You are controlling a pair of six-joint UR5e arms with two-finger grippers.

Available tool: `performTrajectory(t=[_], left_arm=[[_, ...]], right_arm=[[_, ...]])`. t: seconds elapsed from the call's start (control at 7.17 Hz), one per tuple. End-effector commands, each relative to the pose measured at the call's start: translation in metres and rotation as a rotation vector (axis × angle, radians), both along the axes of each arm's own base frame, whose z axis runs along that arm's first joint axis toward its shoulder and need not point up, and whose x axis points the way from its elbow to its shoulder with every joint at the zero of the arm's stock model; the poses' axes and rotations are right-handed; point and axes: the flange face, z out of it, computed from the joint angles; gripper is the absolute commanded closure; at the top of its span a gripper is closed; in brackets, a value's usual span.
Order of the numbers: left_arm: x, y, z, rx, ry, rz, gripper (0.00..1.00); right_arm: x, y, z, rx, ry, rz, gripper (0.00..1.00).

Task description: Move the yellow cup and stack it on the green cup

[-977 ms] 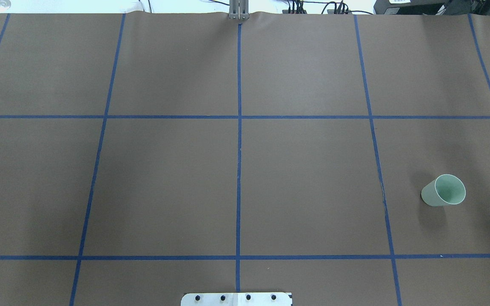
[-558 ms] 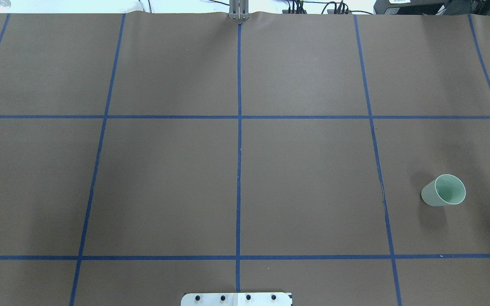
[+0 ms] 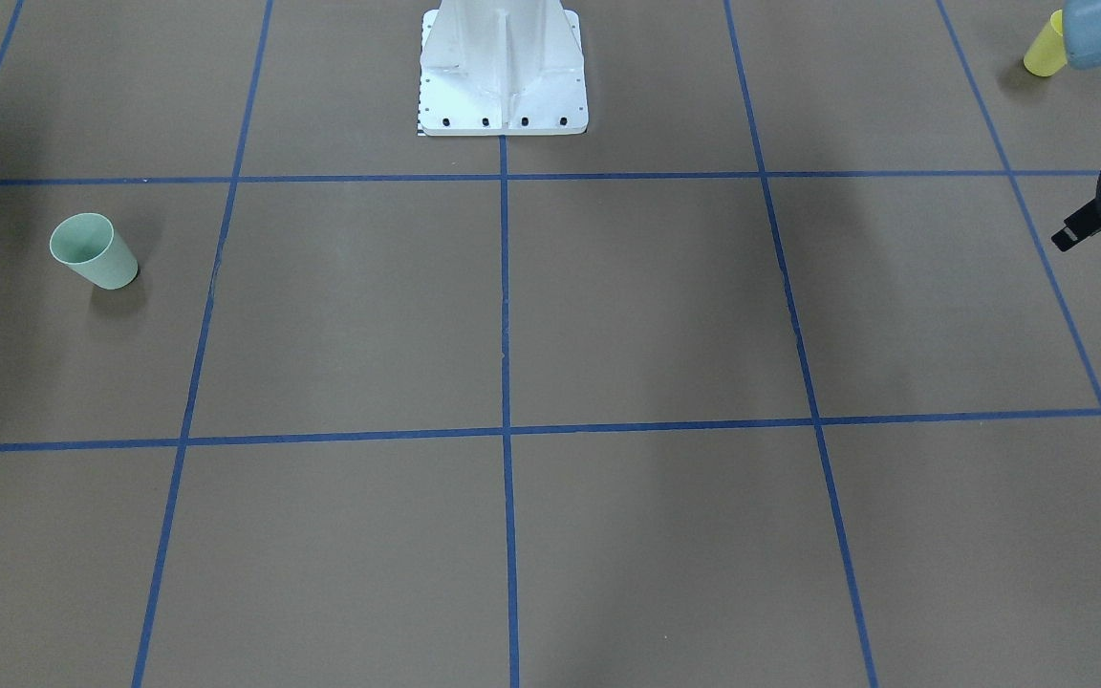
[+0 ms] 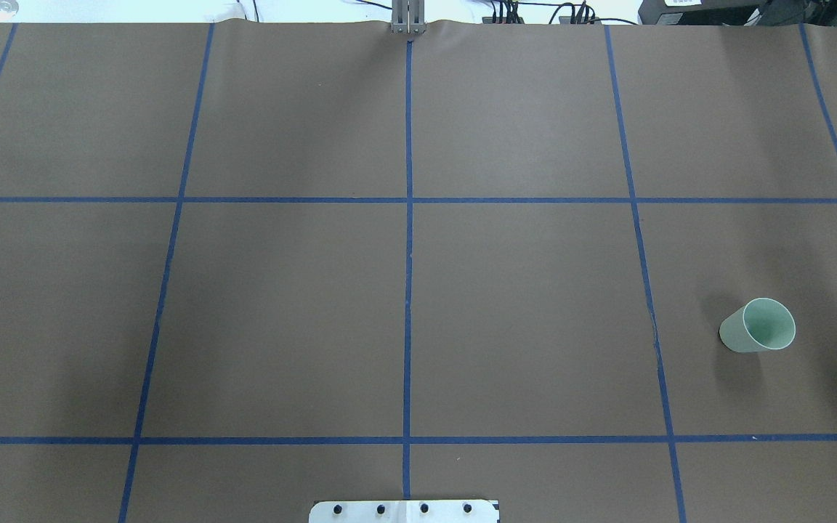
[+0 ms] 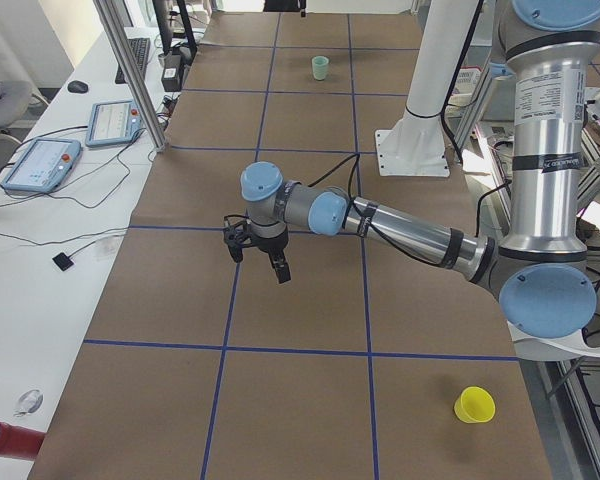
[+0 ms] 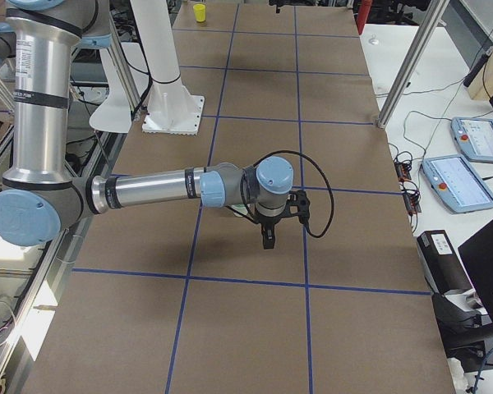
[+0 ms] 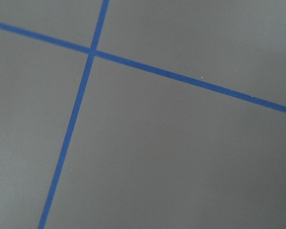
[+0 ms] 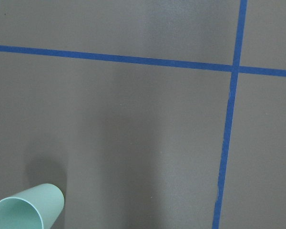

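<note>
The green cup stands upright on the brown table on my right side; it also shows in the front view, the left side view and the right wrist view. The yellow cup stands upright at the table's left end near my base, also in the front view and the right side view. My left gripper hovers over the table, far from the yellow cup. My right gripper hovers near the green cup. Both are open. Neither holds a cup.
Blue tape lines divide the table into squares. The white robot pedestal stands at the near middle edge. A side bench with tablets and a metal frame post lie past the far edge.
</note>
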Motion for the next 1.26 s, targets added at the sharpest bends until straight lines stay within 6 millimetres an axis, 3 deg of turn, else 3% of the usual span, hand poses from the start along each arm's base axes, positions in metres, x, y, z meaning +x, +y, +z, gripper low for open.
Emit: performTrajectory(t=[0.0, 0.14, 0.28, 0.7, 1.12], left_arm=[[0.071, 0.011, 0.009, -0.157, -0.199, -0.185, 0.00], [0.083, 0.020, 0.007, -0.180, -0.267, -0.269, 0.00], [0.073, 0.040, 0.026, -0.222, -0.334, -0.340, 0.00], [0.100, 0.089, 0.071, -0.371, -0.678, -0.605, 0.01], [0.133, 0.156, 0.085, -0.543, -1.062, -0.855, 0.03]], right_arm=[[-0.002, 0.000, 0.002, -0.002, -0.038, -0.005, 0.00], [-0.004, 0.000, 0.000, -0.003, -0.060, -0.008, 0.00], [-0.007, 0.000, -0.002, -0.005, -0.078, -0.017, 0.00], [-0.030, 0.001, -0.001, -0.017, -0.106, -0.067, 0.00], [-0.054, 0.003, -0.002, -0.020, -0.101, -0.118, 0.00]])
